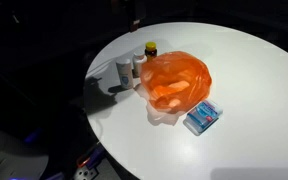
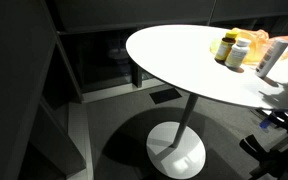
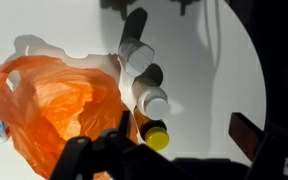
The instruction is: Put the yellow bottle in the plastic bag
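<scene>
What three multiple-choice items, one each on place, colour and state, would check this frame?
1. Where is the blue packet? A in the bag; B on the table beside the bag; C on the floor.
2. What colour is the plastic bag? A orange; B green; C black.
3. The yellow bottle is: A inside the bag; B on the floor; C on the table, outside the bag.
Key: B, it lies on the white table at the bag's edge; A, orange in every view; C, it stands among other bottles beside the bag.
</scene>
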Robot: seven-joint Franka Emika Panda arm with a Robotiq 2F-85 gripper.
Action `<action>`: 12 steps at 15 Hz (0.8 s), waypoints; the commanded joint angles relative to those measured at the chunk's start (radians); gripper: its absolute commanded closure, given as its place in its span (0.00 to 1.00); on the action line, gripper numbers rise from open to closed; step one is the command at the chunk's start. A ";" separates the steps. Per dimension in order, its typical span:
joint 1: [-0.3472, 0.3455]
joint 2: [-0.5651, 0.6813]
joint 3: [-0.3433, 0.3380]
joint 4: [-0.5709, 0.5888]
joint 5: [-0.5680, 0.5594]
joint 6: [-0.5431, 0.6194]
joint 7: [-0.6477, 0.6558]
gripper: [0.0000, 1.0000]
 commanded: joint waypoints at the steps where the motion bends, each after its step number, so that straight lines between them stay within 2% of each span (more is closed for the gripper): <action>1: -0.023 0.002 0.021 0.002 0.009 -0.004 -0.007 0.00; 7: -0.032 0.065 0.057 0.081 -0.033 -0.028 0.036 0.00; 12: -0.033 0.165 0.101 0.173 -0.108 -0.015 0.068 0.00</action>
